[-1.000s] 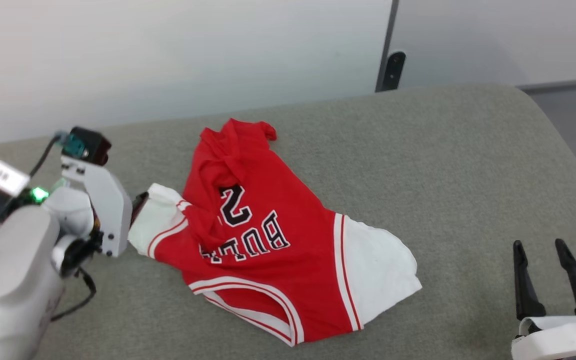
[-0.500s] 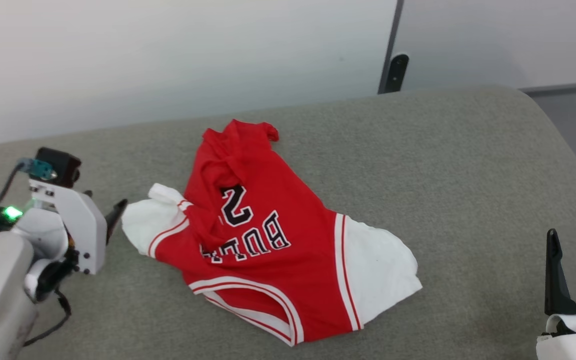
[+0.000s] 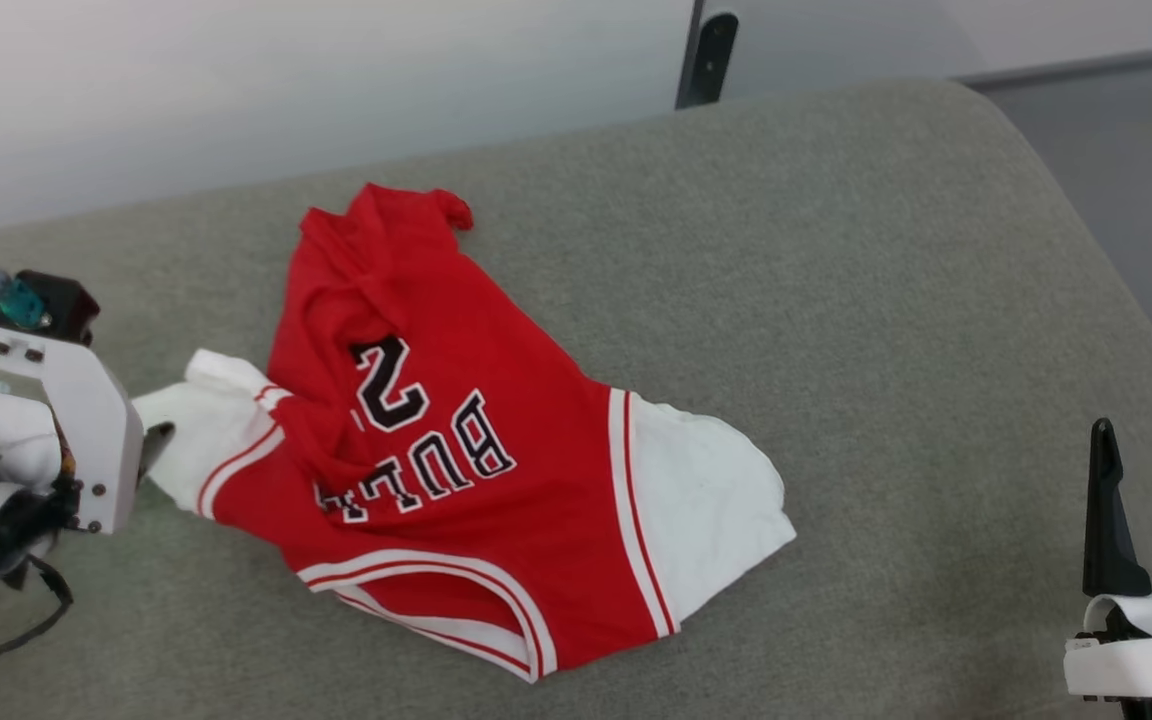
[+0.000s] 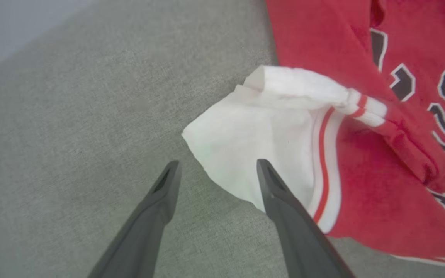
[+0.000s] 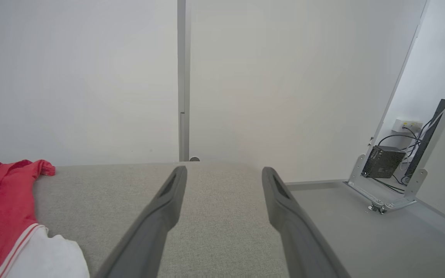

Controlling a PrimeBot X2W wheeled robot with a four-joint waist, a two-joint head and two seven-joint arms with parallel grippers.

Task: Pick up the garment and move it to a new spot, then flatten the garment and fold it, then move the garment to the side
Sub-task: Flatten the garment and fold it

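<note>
The garment, a red jersey T-shirt with white sleeves and black-and-white lettering, lies crumpled on the grey fabric surface. Its hem end is bunched toward the wall. My left gripper is at the garment's left white sleeve. In the left wrist view the left gripper stands open above that sleeve, one finger over the cloth and one over bare fabric. My right gripper is open at the lower right, well clear of the garment. The right gripper points at the wall, with the garment at the left edge.
The padded surface ends in a rounded edge at the right, with grey floor beyond. A white wall runs behind it, with a dark post. A black box with cables sits by the far right wall.
The camera has turned, shifting the whole picture left. My left gripper came down by the white sleeve and now hovers open at its edge. The garment lies as before.
</note>
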